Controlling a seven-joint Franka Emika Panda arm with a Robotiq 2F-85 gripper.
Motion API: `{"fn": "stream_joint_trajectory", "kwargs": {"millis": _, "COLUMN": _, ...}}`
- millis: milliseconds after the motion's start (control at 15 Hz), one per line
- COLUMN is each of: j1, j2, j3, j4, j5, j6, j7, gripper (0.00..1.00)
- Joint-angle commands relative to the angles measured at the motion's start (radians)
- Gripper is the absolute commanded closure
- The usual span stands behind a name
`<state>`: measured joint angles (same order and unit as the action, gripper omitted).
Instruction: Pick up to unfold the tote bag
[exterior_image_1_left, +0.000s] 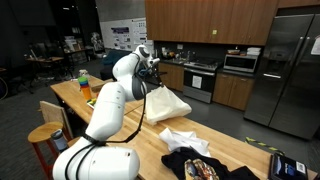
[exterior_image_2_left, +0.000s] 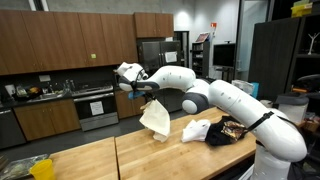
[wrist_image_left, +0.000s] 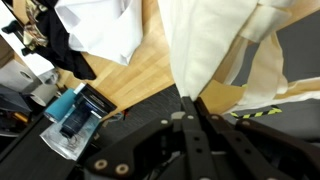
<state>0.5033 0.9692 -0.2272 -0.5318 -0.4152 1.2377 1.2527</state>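
The lifting half of the job looks done. The jaws are pinched nearly all the way together on the upper edge of the cream, roughly square tote bag of thin cloth (exterior_image_1_left: 166, 104). The bag hangs from them at about five o'clock, over the middle of the long pale wooden bench (exterior_image_1_left: 150, 149). I cannot tell whether its bottom edge just brushes the wood or hangs clear. The unfolding seems only partly done: in both exterior views the bag droops as a creased wedge, not a flat sheet. In the wrist view the bag's fabric (wrist_image_left: 215, 50) falls in long folds with a strap loop at three o'clock. It probably needs a higher lift or a shake to open out. Reading an exterior view from the left, a stack of coloured plastic cups (exterior_image_1_left: 83, 80) stands at the bench's nine o'clock end. Next comes the glossy white robot arm (exterior_image_1_left: 112, 100), then the hanging bag. A bright white wrinkled cloth (exterior_image_1_left: 186, 138) lies at five o'clock from the bag. Beside that cloth, at five o'clock again, lies a black garment with a colourful print (exterior_image_1_left: 202, 167). The room is a kitchen with brown wooden cabinets (exterior_image_1_left: 205, 18) along the back wall. Under them are a steel oven (exterior_image_1_left: 200, 82) and a microwave (exterior_image_1_left: 240, 62), and a tall stainless-steel refrigerator (exterior_image_1_left: 287, 70) stands at three o'clock.
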Motion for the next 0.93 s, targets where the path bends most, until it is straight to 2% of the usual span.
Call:
{"fn": "stream_joint_trajectory", "kwargs": {"millis": 0, "j1": -0.010, "j2": -0.084, "j3": 0.012, "j4": -0.045, "j5": 0.065, "j6": -0.100, "j7": 0.163, "gripper": 0.99}}
{"fn": "stream_joint_trajectory", "kwargs": {"millis": 67, "j1": -0.009, "j2": -0.029, "j3": 0.000, "j4": -0.001, "j5": 0.034, "j6": -0.058, "j7": 0.082, "gripper": 0.96}}
{"fn": "stream_joint_trajectory", "kwargs": {"millis": 267, "j1": -0.009, "j2": -0.050, "j3": 0.002, "j4": -0.006, "j5": 0.052, "j6": -0.090, "j7": 0.135, "gripper": 0.96}}
{"fn": "stream_joint_trajectory", "kwargs": {"millis": 533, "j1": -0.005, "j2": -0.038, "j3": -0.004, "j4": -0.002, "j5": 0.039, "j6": -0.087, "j7": 0.128, "gripper": 0.99}}
{"fn": "stream_joint_trajectory", "kwargs": {"millis": 867, "j1": -0.035, "j2": -0.104, "j3": -0.051, "j4": -0.007, "j5": 0.020, "j6": -0.152, "j7": 0.267, "gripper": 0.99}}
